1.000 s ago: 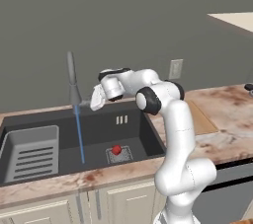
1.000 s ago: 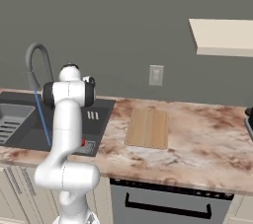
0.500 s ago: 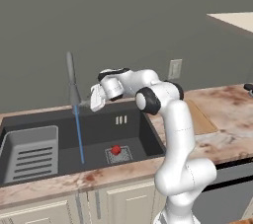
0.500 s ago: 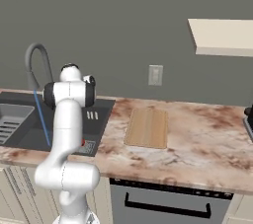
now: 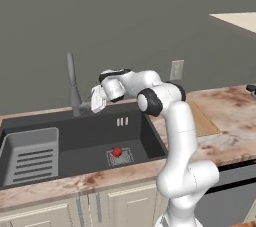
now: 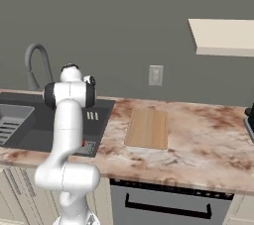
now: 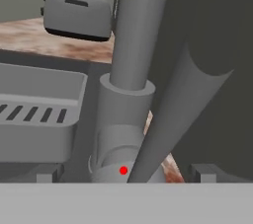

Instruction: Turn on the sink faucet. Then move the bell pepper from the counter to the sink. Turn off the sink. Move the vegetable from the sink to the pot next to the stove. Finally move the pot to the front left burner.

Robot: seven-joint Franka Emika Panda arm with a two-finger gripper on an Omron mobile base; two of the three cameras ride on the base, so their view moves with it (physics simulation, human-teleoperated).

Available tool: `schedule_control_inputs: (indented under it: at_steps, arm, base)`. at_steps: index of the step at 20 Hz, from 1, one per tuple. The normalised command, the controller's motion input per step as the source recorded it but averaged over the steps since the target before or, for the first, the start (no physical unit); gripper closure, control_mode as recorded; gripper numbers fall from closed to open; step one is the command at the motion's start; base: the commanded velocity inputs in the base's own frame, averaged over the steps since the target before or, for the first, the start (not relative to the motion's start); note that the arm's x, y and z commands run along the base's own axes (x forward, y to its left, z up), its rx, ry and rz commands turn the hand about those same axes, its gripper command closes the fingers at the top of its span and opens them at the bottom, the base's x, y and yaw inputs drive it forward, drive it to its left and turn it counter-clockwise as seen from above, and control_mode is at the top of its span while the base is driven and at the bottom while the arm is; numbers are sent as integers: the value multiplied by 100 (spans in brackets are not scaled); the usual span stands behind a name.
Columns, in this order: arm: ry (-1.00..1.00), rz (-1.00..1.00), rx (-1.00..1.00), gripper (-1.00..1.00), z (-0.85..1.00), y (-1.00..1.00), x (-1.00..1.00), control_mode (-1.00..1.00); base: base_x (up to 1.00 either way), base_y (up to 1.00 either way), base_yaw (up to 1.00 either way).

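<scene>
**Gripper at faucet base, pepper in sink**

The gripper [image 5: 95, 102] is seen at the base of the sink faucet [image 5: 73, 85], fingers spread wide with nothing held; the two finger tips [image 7: 43, 172] are seen at either side of the faucet base [image 7: 121, 134] in the hand view, with the thin lever [image 7: 170, 114] running diagonally between them. Contact with the lever cannot be told. No water stream is visible. The bell pepper [image 5: 117, 151] is lying on the drain grate [image 5: 120, 156] inside the sink [image 5: 75, 136]. A slotted tray insert [image 5: 31, 155] is sitting in the sink's left part. A wooden cutting board [image 6: 147, 128] is lying on the counter [image 6: 198, 135], right of the sink. A grey toaster [image 7: 76, 13] is seen on the counter beyond the faucet.
</scene>
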Motion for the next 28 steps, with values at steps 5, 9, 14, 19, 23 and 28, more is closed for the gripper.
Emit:
schedule_control_inputs:
  at_steps: [5, 9, 14, 19, 23, 28]
  arm:
    - [0, 0, 0, -100, 20, 37, -4, -100]
    - [0, 0, 0, -100, 9, 27, -1, -100]
    - [0, 0, 3, -100, 0, -15, 0, -100]
    - [-1, 0, 7, -100, 0, -63, 0, -100]
    - [-3, 0, 9, -100, 0, -66, -7, -100]
    - [-2, -2, 8, -100, 26, -37, -30, -100]
  base:
    - [0, 0, 0]
    - [0, 0, 0]
    - [0, 0, 0]
    - [0, 0, 0]
    - [0, 0, 0]
    - [0, 0, 0]
